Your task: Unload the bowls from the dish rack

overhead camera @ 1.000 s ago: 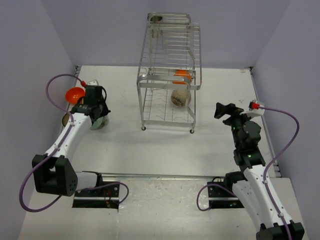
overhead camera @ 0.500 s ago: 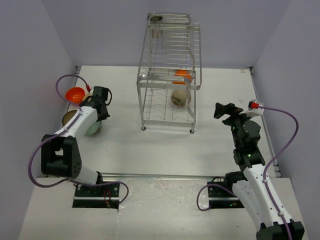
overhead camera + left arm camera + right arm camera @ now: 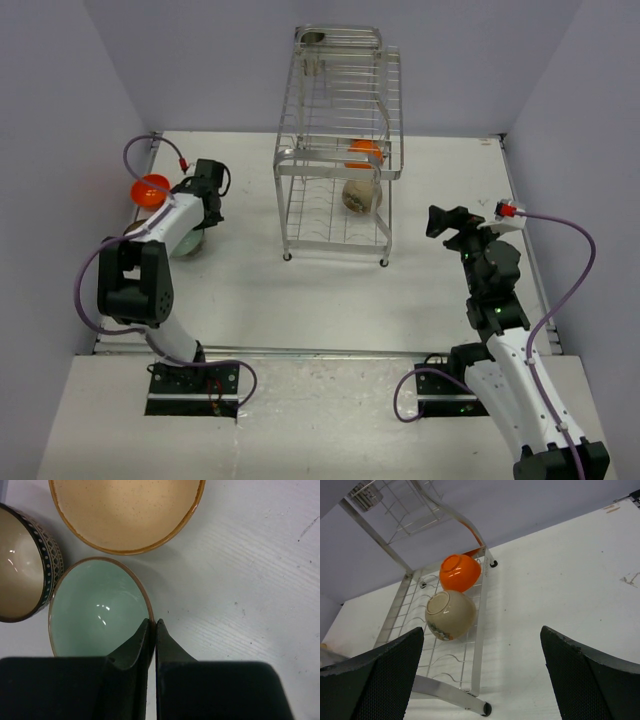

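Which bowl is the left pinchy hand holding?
The mint green bowl: the left gripper pinches its rim. The speckled tan bowl and the dark patterned bowl beside it are untouched.

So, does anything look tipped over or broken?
Nothing looks broken or spilled. The orange bowl and cream bowl lie on their sides in the dish rack. The left gripper pinches the mint bowl by its rim.

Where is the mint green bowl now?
The mint green bowl sits on the table, far left in the top view, rim pinched by the left gripper, next to the beige bowl.
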{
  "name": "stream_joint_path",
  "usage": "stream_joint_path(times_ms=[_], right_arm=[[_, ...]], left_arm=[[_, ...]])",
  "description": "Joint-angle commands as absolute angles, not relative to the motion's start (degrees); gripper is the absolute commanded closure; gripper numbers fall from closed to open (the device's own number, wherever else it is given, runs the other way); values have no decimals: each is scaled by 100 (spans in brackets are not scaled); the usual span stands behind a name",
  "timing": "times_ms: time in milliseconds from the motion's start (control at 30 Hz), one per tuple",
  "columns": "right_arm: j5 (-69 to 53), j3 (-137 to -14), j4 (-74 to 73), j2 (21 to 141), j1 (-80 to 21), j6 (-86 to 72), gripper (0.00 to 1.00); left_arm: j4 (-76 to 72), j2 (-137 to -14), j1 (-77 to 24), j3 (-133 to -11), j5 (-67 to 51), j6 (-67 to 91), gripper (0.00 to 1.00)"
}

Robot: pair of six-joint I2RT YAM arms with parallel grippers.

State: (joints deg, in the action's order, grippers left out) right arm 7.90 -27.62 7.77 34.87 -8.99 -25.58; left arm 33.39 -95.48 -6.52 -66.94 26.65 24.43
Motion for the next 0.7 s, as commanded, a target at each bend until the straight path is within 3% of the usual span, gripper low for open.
stream_joint_path(times_ms=[0,233,667], right_arm=[[782,-2839,914,3489,-932,-2584,1],[791,-2883,879,3542,-940,-2566,1],[817,-2971,773,3472,-940,-2496,1]], left_arm=[[3076,-9685,-659,-7040,3085,2382,100],[3243,-10116,-659,-7356,3094,2557,100],[3094,-9748,-809,-6786,2365,2962,100]])
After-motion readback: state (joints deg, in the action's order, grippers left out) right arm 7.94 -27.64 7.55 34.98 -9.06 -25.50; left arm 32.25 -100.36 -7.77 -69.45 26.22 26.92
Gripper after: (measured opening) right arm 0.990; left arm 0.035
